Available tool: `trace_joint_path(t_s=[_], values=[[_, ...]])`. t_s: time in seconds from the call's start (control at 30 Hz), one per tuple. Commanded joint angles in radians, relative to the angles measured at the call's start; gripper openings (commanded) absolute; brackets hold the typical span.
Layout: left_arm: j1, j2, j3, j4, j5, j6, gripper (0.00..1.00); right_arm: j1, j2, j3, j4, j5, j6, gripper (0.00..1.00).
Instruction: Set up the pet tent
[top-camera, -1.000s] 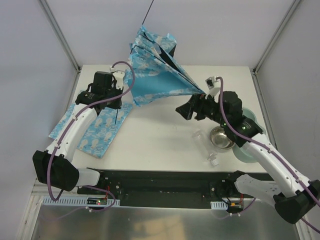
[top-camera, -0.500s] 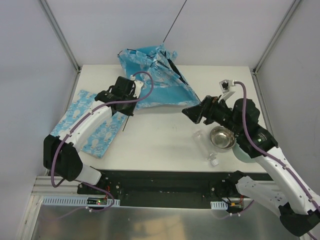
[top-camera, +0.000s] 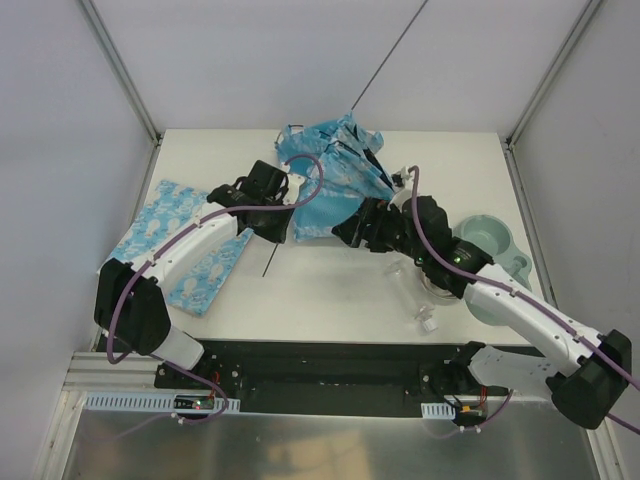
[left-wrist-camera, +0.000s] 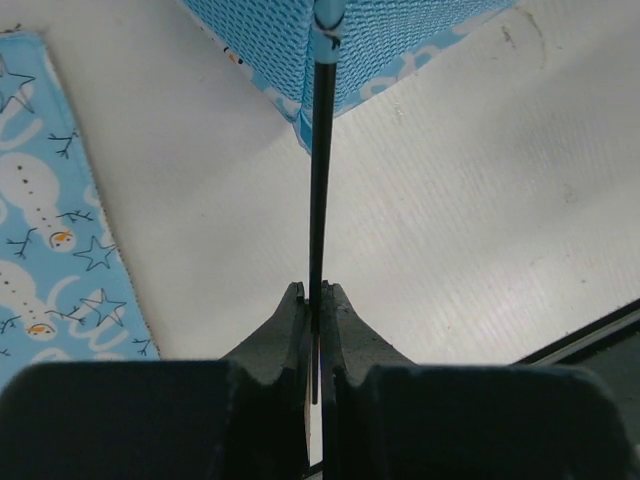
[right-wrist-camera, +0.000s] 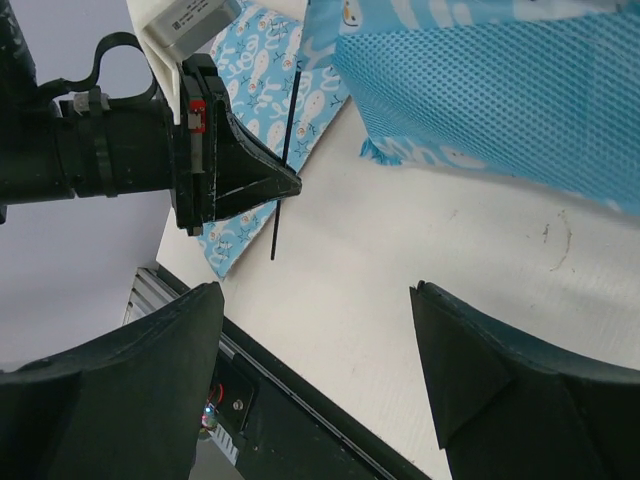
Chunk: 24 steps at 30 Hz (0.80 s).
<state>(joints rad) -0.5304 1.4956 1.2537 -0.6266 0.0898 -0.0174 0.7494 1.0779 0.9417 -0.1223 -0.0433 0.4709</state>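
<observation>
a flat printed mat (top-camera: 170, 240) lies at the left edge of the tabletop (top-camera: 330, 290). beside it the left claw (left-wrist-camera: 318, 296) is pressed together on a thin black pole (left-wrist-camera: 321, 170) that runs into the pet tent (top-camera: 330, 165), which sits crumpled at the far middle. the right claw (right-wrist-camera: 315, 300) is spread wide just by the tent's fabric, holding nothing. a pale green dish (top-camera: 492, 243) sits far right.

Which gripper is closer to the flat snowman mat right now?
Left. The left gripper, shut on the black pole of the pet tent, hangs just beside the mat. The right gripper, open, is farther off, beyond that pole, near the tent fabric.
</observation>
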Motion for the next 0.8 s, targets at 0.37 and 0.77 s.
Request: trace_joint_path(t_s=[0.37,0.77], values=[[-0.011,-0.101,-0.005,0.056,0.093,-0.027,0.61,0.088,0.109,0.022,0.073,0.037,0.026,0.83],[-0.011,-0.342,-0.056,0.12,-0.18,-0.137,0.67,0.202,0.322,0.049,0.173,0.131,0.044,0.82]])
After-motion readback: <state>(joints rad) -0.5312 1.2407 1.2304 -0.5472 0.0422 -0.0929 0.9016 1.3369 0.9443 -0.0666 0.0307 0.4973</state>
